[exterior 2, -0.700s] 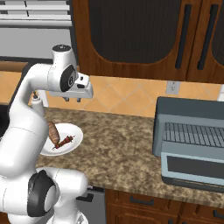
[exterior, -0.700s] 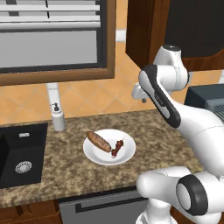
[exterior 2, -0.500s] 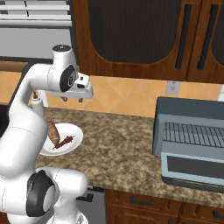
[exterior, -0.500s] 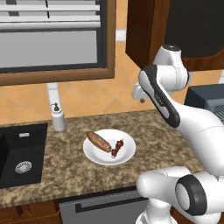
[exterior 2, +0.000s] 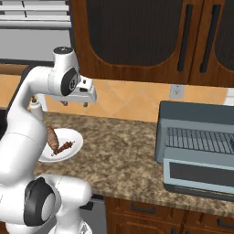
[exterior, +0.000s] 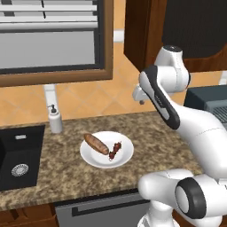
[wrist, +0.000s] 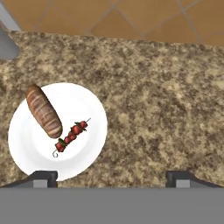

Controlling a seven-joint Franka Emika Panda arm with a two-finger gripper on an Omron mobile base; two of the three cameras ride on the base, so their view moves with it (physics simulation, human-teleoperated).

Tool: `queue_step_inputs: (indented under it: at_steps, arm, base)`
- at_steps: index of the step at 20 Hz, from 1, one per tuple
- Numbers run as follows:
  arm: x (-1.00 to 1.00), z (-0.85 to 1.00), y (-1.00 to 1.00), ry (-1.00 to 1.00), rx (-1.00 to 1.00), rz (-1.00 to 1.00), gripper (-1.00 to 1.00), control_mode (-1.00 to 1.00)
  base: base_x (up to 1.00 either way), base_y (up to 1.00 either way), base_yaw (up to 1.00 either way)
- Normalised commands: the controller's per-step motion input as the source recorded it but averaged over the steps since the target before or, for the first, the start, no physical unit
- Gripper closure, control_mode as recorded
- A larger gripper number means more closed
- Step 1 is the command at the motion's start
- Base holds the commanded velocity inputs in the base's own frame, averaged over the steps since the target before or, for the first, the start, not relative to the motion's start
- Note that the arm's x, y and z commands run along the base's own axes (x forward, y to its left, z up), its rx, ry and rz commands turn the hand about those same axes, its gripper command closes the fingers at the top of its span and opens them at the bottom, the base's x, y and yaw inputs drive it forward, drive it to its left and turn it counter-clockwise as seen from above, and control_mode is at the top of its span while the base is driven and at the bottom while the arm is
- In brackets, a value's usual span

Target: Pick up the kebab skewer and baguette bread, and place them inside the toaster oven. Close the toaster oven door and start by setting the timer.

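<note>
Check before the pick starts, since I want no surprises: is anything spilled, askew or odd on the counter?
Nothing stands out. The baguette bread and kebab skewer lie side by side on the white plate, apart and intact. The toaster oven stands open, rack level.

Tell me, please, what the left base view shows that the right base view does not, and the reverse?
Left base view alone: a dark sink set in the counter. Right base view alone: the toaster oven's front, with its wire rack and its door hanging open, and a wall outlet. Both: the white plate holding the baguette bread and the kebab skewer side by side, and a soap dispenser behind it.
</note>
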Motion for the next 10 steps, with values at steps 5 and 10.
queue_step_inputs:
  at_steps: [5,10]
  arm:
    - [0.00,0.00,0.00,0.00,0.00,0.00,-1.00,1.00]
    - [0.00,0.00,0.00,0.00,0.00,0.00,-1.00,1.00]
  base:
    - [-0.04,-0.77,-0.05]
    - [0.00,-0.43,-0.04]
